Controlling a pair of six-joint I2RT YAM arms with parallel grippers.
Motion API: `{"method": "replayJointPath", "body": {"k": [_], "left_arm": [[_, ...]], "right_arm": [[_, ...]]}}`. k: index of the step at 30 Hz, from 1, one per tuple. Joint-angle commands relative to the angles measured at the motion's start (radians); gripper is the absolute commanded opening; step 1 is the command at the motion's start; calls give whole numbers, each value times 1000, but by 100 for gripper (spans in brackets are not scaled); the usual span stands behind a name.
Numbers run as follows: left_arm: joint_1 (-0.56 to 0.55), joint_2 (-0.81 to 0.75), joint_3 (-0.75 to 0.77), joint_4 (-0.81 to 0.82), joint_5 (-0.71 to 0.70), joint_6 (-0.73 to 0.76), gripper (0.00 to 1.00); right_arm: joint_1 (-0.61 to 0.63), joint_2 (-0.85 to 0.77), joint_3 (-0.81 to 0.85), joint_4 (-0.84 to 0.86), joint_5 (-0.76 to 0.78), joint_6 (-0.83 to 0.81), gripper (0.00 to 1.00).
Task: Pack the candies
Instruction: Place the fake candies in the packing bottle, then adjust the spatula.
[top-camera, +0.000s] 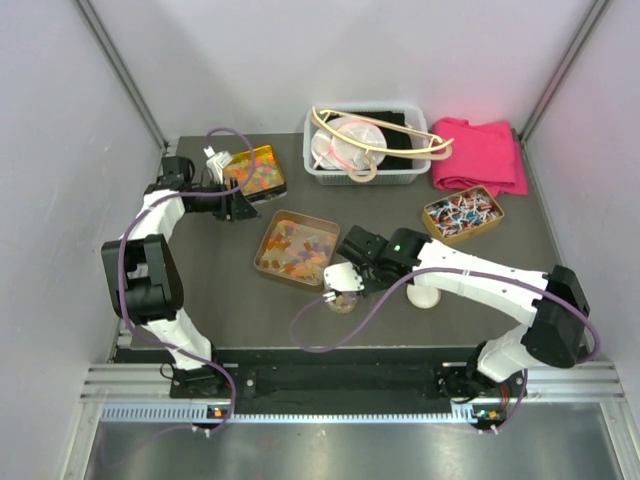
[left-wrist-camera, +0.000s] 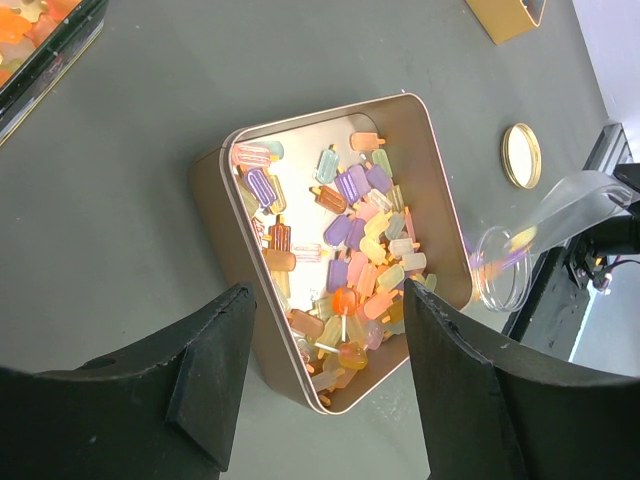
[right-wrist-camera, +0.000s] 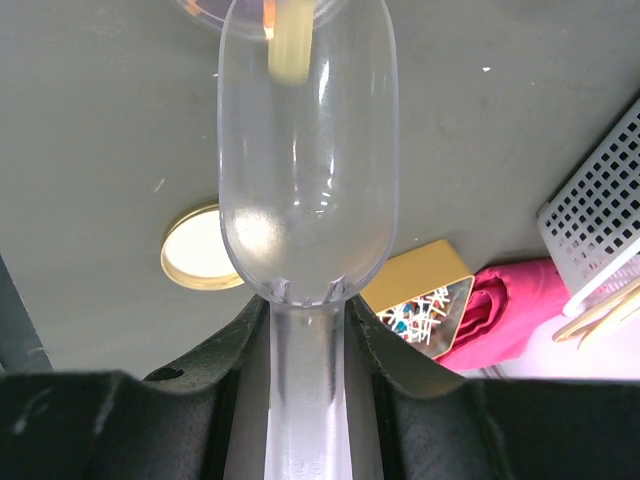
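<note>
Translucent orange, yellow and purple popsicle-shaped candies (left-wrist-camera: 360, 230) lie below the wide-spread left claw (left-wrist-camera: 328, 292); the right claw (right-wrist-camera: 307, 310) grips a scoop (right-wrist-camera: 305, 150).

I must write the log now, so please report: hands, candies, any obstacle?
Left hand open, empty. Right hand shut on clear scoop, tip at small jar. Candies in the middle tin. Nothing between tin and jar.

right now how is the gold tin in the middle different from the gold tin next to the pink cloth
Contents: the middle tin holds popsicle-shaped gummy candies; the other tin, beside the pink cloth, holds small pieces with thin white sticks.
Fill: part of the middle tin's floor is bare; the other tin's looks covered.
Place: the middle tin sits mid-table; the other tin sits back right.
Both are gold, round-cornered and lidless.
</note>
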Motion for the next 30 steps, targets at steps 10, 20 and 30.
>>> {"method": "replayJointPath", "body": {"k": [10, 20, 30], "left_arm": [[3, -29, -17, 16, 15, 37, 65], [1, -44, -115, 71, -96, 62, 65], [1, -125, -197, 85, -96, 74, 65]], "right_arm": [[24, 12, 93, -3, 76, -44, 0], [17, 79, 216, 177, 199, -107, 0], [-46, 414, 322, 538, 421, -216, 0]]}}
